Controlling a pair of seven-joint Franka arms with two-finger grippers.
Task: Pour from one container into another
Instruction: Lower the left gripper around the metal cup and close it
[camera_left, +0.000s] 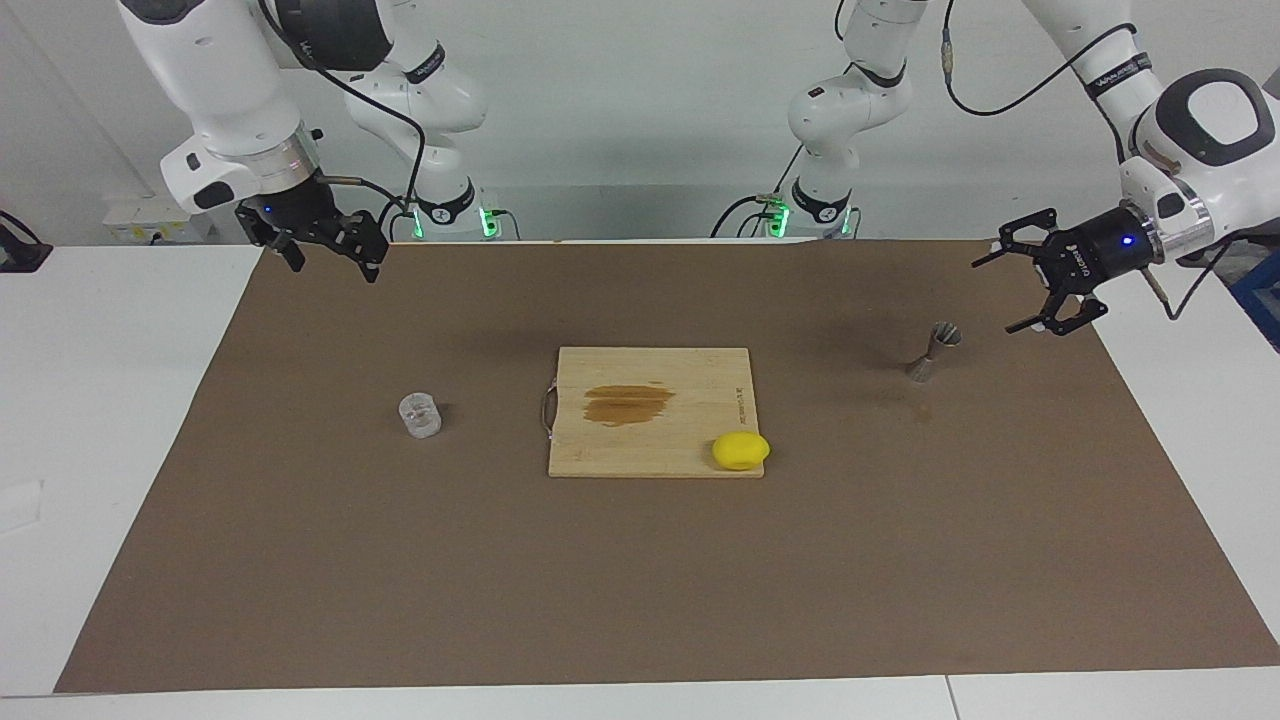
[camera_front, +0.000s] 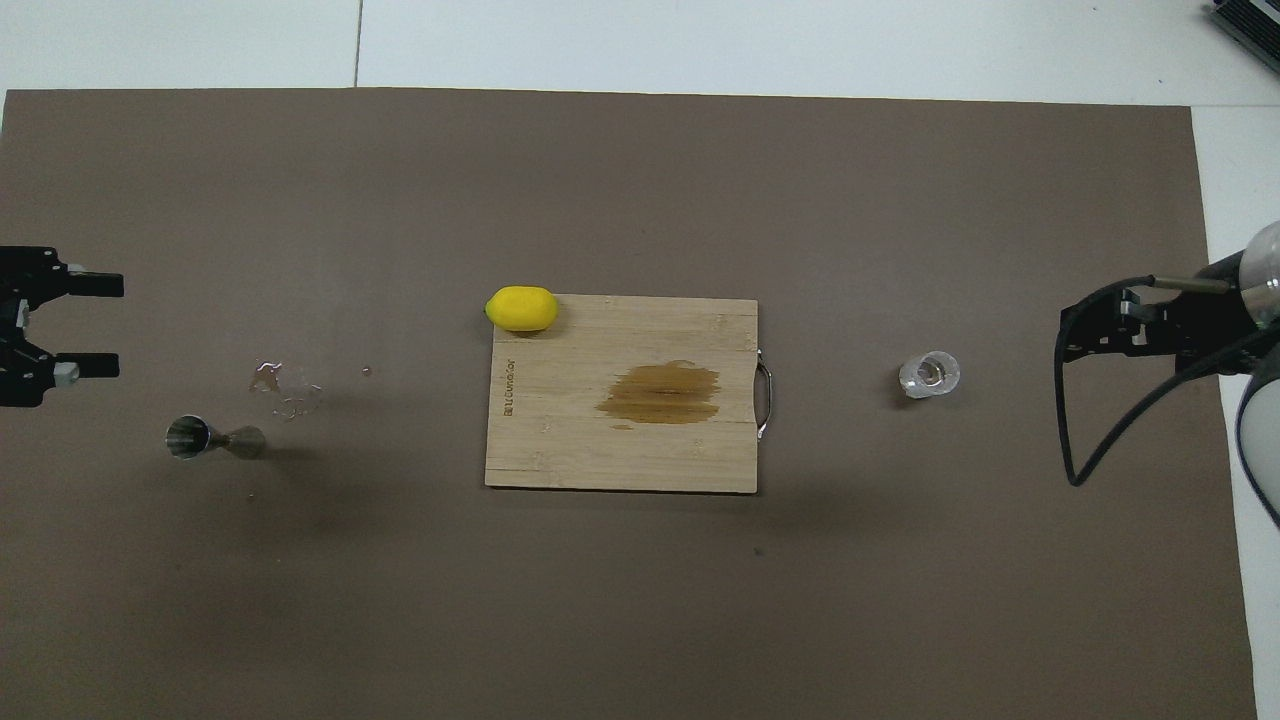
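Spread wide and empty on both grippers. Left gripper (camera_left: 1045, 272) raised just beside upright silvery hourglass-shaped metal jigger (camera_left: 932, 352); right gripper (camera_left: 322, 240) waiting well apart from small clear glass tumbler (camera_left: 420, 415), standing toward right arm's end, beside wooden cutting board (camera_left: 650, 412).

Cutting board (camera_left: 650, 411) at the middle of the mat (camera_left: 640, 580). Lemon (camera_left: 740, 450) on the board's corner farther from the robots, toward the left arm's end. Glass tumbler (camera_left: 420, 415) on the mat toward the right arm's end. Jigger (camera_left: 932, 352) upright toward the left arm's end, with a small spill (camera_front: 285, 385) just beside it, slightly farther from the robots.
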